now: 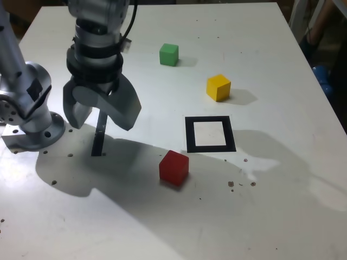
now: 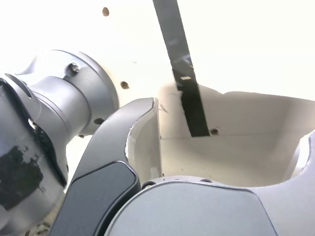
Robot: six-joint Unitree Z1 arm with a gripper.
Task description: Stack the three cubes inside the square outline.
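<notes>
Black strip (image 1: pixel 99 140) half-hidden behind wide-open, empty tool (image 1: pixel 102 118); cubes outside wrist view.

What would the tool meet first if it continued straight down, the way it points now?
Probably the thin black strip on the white table. The open tool hangs above it with nothing between, though the depth is hard to judge. No cube lies in that line.

Gripper (image 1: pixel 103 116) open over black strip (image 1: pixel 99 142), cubes apart: red (image 1: pixel 174 167), yellow (image 1: pixel 218 87), green (image 1: pixel 169 54).
</notes>
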